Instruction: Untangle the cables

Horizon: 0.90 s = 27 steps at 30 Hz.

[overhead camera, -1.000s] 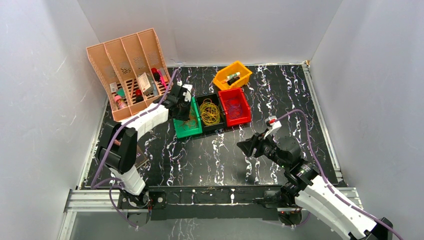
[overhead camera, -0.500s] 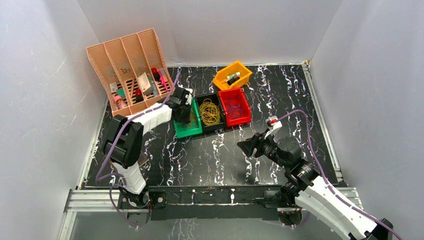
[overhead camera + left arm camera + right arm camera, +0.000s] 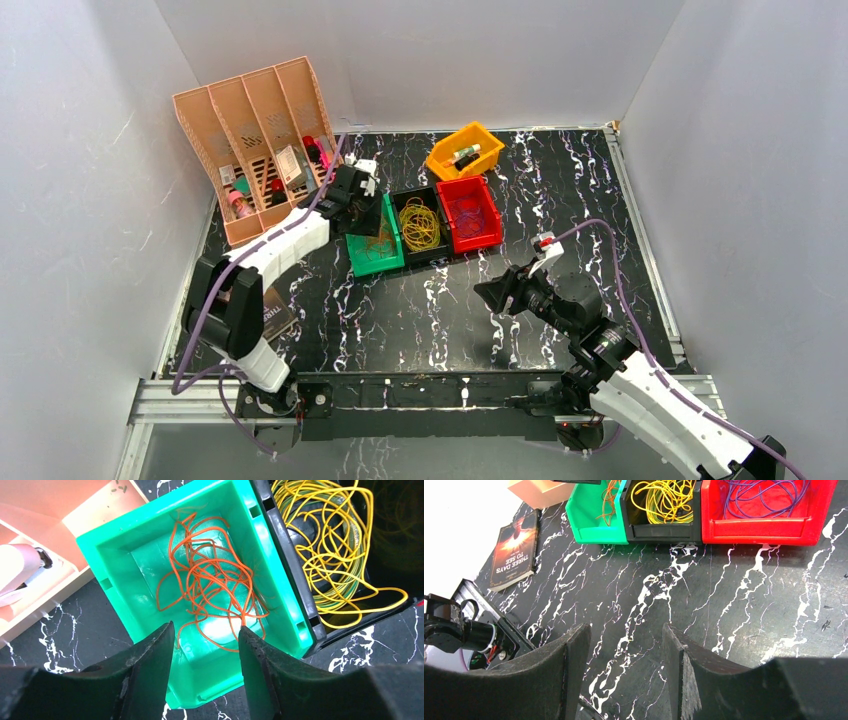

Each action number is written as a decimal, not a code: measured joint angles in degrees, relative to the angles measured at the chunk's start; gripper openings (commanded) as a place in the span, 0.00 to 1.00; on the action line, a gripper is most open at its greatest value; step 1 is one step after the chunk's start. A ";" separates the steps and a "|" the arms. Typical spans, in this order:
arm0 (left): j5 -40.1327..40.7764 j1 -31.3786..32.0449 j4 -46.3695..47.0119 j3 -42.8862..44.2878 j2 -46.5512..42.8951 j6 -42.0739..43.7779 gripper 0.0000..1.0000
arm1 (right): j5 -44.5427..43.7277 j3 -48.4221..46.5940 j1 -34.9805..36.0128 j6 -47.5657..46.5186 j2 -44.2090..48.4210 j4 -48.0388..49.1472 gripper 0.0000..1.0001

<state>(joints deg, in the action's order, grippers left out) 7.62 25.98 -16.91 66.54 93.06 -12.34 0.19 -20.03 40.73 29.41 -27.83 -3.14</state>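
Note:
A tangle of orange cables lies inside the green bin. My left gripper hangs open just above that bin's near end, holding nothing; one orange strand ends close to its right fingertip. Yellow cables fill the black bin beside it, and purple cables lie in the red bin. In the top view the left gripper sits over the green bin. My right gripper stands open and empty over bare table, well in front of the bins.
An orange file organiser with small items stands at the back left, close behind the left gripper. A yellow bin sits behind the red one. A book lies on the table left of the bins, near the left arm.
My left gripper has gone from shut to open above the green bin, and the arm has shifted slightly back and left. The right arm has not moved.

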 measured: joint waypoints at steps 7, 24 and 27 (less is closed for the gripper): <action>0.17 0.00 -0.09 1.57 -2.10 1.27 0.61 | 0.04 0.00 0.00 0.35 -0.15 0.09 0.63; -1.40 0.00 -0.92 5.18 7.04 3.67 0.25 | 0.02 0.00 0.00 0.37 -0.24 0.04 0.63; 0.02 0.00 -1.40 5.18 7.28 3.43 0.19 | 0.02 0.00 0.00 0.35 -0.24 0.04 0.63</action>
<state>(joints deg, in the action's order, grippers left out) 7.64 25.98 -18.31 71.72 100.33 -8.91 0.21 -20.03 40.73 29.76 -28.08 -3.09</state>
